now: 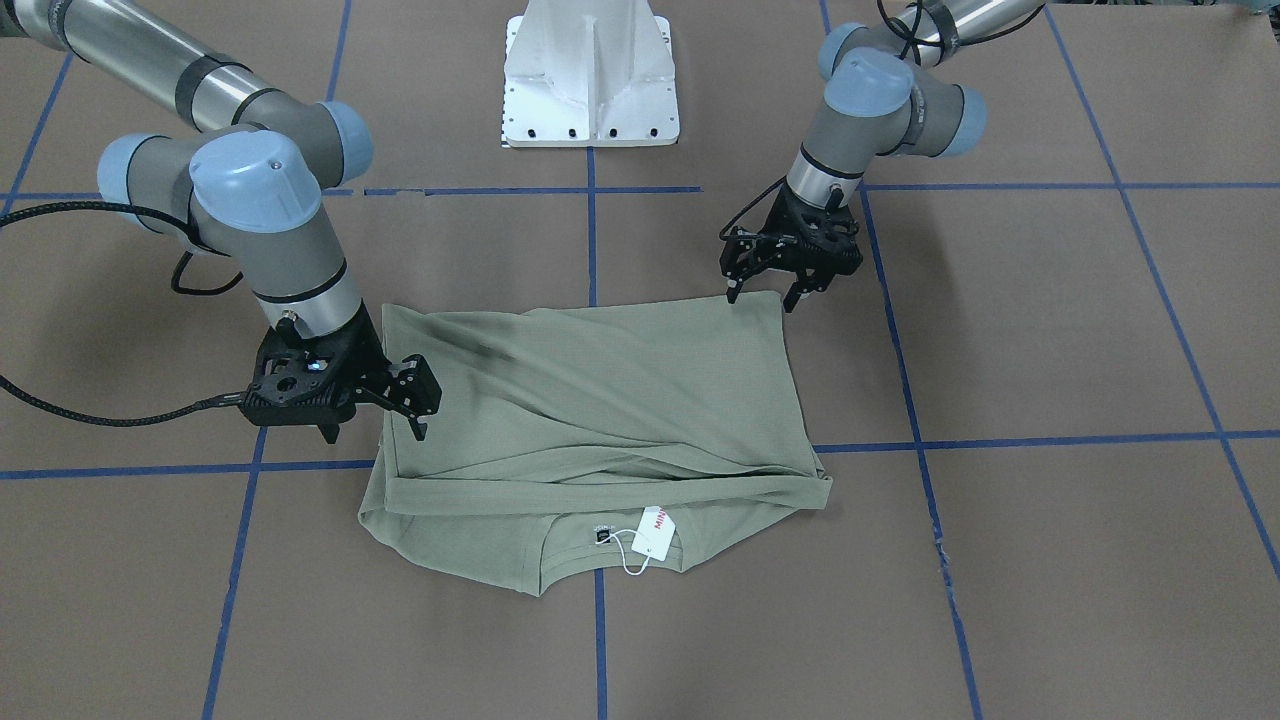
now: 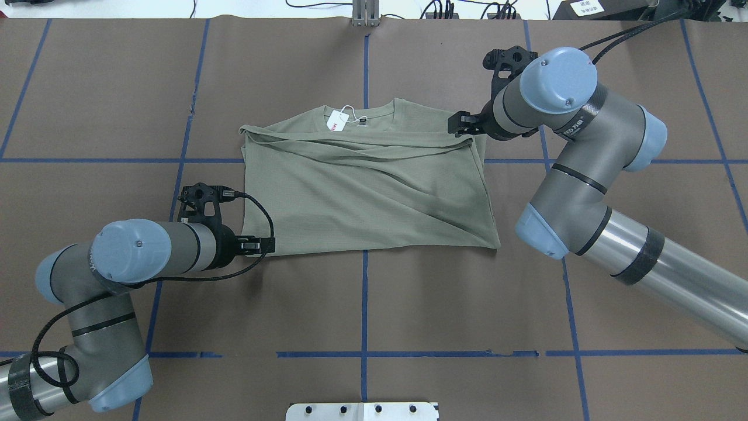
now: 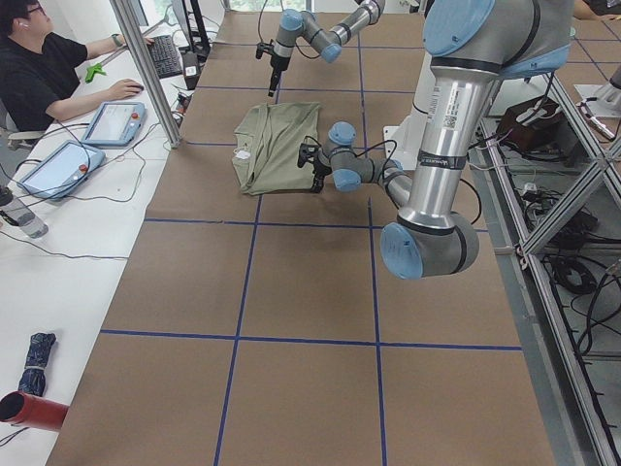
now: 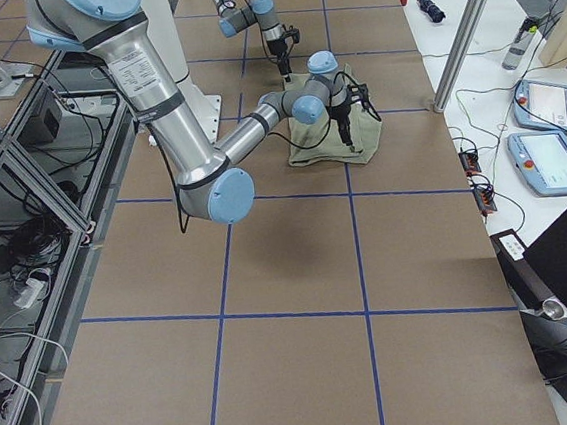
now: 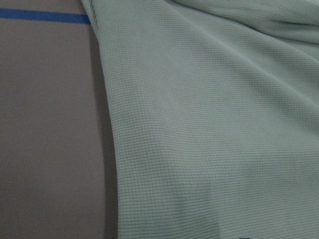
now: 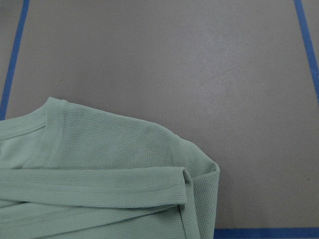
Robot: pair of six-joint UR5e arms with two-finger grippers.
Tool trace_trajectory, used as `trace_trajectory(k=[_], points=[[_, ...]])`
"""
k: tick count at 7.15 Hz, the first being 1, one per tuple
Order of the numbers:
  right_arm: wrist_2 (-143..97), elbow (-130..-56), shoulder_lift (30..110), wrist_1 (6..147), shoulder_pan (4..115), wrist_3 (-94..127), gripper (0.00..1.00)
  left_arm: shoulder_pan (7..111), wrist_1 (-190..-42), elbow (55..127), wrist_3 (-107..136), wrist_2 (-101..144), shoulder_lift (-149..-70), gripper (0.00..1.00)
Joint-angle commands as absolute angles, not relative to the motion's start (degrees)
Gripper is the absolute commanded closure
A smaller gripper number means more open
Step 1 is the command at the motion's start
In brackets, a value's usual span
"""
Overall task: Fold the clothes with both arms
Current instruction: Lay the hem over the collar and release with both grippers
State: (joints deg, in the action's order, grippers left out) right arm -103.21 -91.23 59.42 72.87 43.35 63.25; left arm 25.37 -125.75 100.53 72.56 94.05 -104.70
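The olive-green shirt (image 1: 600, 400) (image 2: 362, 193) lies folded into a rough rectangle on the brown table. Its collar and white hang tag (image 1: 652, 535) (image 2: 337, 121) face away from the robot, and loose folds run across the top layer. My left gripper (image 1: 762, 295) (image 2: 257, 245) is open at the shirt's near left corner, fingers down at the cloth edge. At the far right shoulder, my right gripper (image 1: 375, 436) (image 2: 464, 126) is open, one finger over the cloth edge. The wrist views show the shirt (image 5: 199, 124) (image 6: 99, 164) and table, no fingers.
The white pedestal base (image 1: 590, 80) (image 2: 362, 411) stands at the robot's side of the table. Blue tape lines (image 2: 364, 304) grid the brown surface. A seated person (image 3: 39, 68) and tablets (image 3: 112, 121) are on the white bench beyond the table's far edge.
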Motion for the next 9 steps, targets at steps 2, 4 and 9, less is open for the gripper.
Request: trace_trajectory(k=[2, 4, 9], points=[[-103.1, -91.2, 59.4, 72.9, 43.3, 63.3, 0.0, 25.3, -125.8, 100.5, 72.9, 94.4, -104.8, 0.63], [-103.0, -91.2, 59.4, 72.9, 43.2, 63.5, 0.0, 25.3, -125.8, 100.5, 72.9, 94.4, -104.9, 1.0], [-102.9, -91.6, 59.3, 72.8, 42.3, 63.8, 0.0, 36.5, -125.8, 99.6, 56.9, 94.7, -101.6, 1.0]])
